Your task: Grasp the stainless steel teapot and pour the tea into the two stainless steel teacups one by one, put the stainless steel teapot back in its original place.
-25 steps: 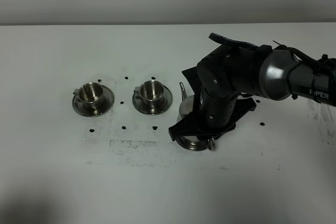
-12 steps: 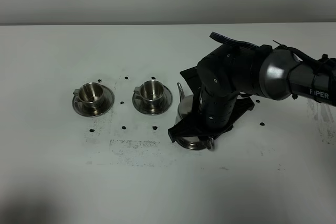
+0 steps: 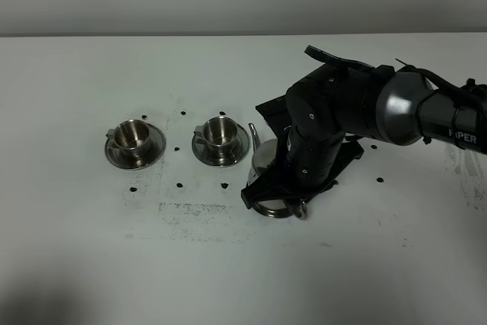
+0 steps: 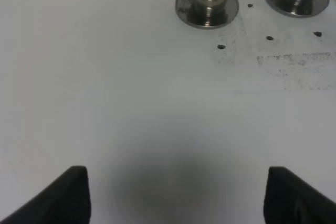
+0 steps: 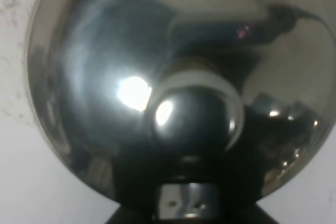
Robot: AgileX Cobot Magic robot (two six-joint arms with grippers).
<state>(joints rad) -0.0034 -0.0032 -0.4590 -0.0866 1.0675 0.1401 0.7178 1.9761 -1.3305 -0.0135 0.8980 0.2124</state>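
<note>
While the right gripper [image 3: 288, 188] is clamped tight on the stainless steel teapot [image 3: 263, 159] over its saucer [image 3: 275, 209], the spout [image 3: 254, 133] points to the back and a little left, past the nearer teacup [image 3: 221, 132], just beside it and within this arm's reach.

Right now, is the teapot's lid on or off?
On. The right wrist view shows the domed lid with its knob seated on the stainless steel teapot.

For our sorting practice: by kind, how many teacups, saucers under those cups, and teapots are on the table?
Teacups: 2
Saucers under cups: 2
Teapot: 1
Total: 5
</note>
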